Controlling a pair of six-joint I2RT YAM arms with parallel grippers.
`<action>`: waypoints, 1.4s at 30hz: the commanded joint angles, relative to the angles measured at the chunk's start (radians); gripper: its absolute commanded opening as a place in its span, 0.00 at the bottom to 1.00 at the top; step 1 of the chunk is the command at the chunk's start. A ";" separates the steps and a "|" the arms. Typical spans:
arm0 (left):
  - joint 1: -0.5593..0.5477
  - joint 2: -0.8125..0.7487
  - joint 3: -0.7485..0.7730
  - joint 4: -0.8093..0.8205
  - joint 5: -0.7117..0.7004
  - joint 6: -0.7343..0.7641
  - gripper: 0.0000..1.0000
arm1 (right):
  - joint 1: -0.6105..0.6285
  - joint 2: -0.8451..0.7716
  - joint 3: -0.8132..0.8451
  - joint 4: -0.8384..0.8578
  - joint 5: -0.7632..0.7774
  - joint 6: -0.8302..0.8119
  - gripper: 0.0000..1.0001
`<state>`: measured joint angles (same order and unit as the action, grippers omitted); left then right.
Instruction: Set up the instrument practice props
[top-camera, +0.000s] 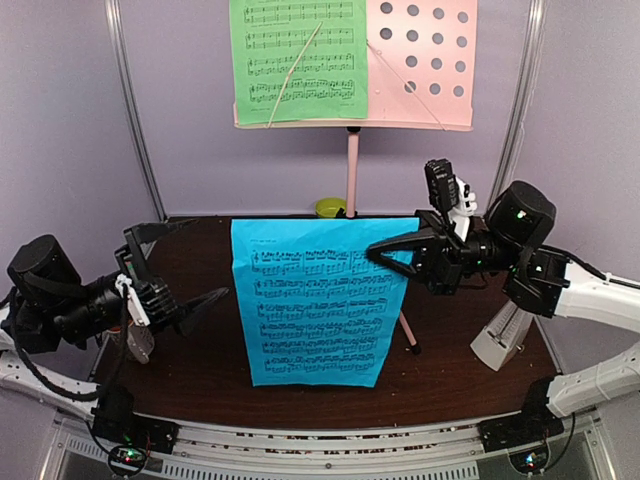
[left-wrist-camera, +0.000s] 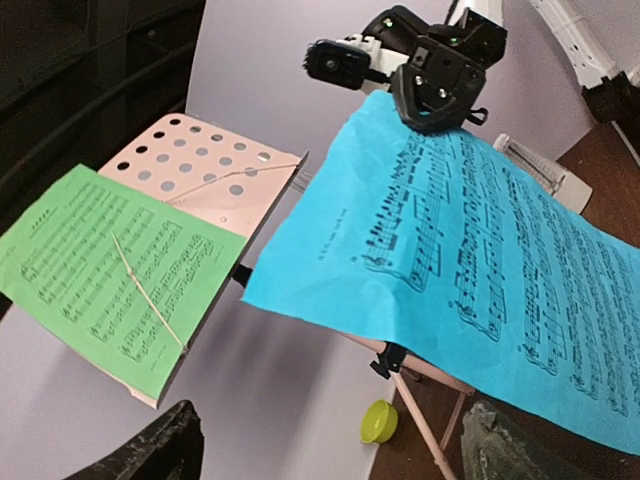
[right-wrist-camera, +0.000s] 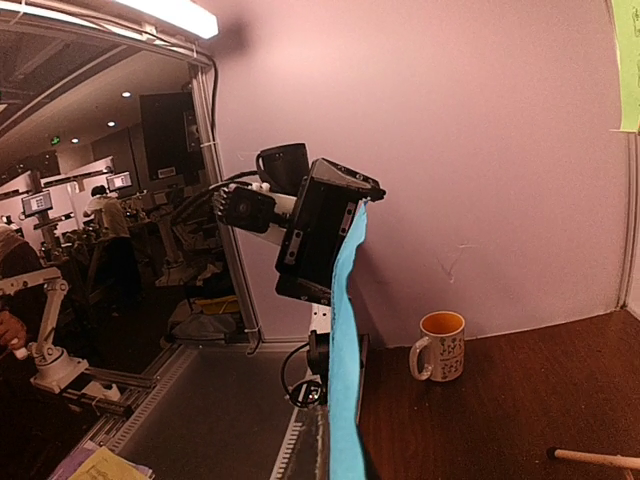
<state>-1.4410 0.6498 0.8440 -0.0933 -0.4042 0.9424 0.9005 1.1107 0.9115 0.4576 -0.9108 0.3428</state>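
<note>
The pink music stand (top-camera: 420, 60) stands at the back, its pole (top-camera: 352, 165) rising from the table. A green sheet (top-camera: 298, 55) lies on the left half of its desk under a thin wire arm. My right gripper (top-camera: 377, 250) is shut on the upper right edge of the blue sheet (top-camera: 315, 300), which hangs in the air mid-table. It shows edge-on in the right wrist view (right-wrist-camera: 347, 340). My left gripper (top-camera: 205, 300) is open and empty just left of the sheet's left edge; its fingers (left-wrist-camera: 150, 450) stand wide apart. The pale metronome (top-camera: 500, 340) stands at the right, partly hidden by the right arm.
A lime-green bowl (top-camera: 330, 207) sits by the stand's foot at the back wall. A tripod leg (top-camera: 408, 330) reaches forward behind the blue sheet. A white mug with an orange inside (right-wrist-camera: 441, 346) stands by the wall. Metal frame posts (top-camera: 135, 110) flank the table.
</note>
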 joint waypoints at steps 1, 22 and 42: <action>0.030 -0.025 -0.006 0.010 0.015 -0.325 0.93 | -0.004 -0.032 0.036 -0.162 0.057 -0.137 0.00; 0.268 0.327 0.087 0.187 0.477 -0.962 0.79 | -0.034 -0.117 0.092 -0.258 0.178 -0.229 0.00; 0.268 0.496 0.293 0.306 0.329 -0.948 0.00 | -0.082 -0.158 0.167 -0.292 0.553 -0.296 0.17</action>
<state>-1.1751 1.1168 1.0454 0.1589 -0.0254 -0.0227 0.8242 0.9543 1.0130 0.1822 -0.5503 0.0753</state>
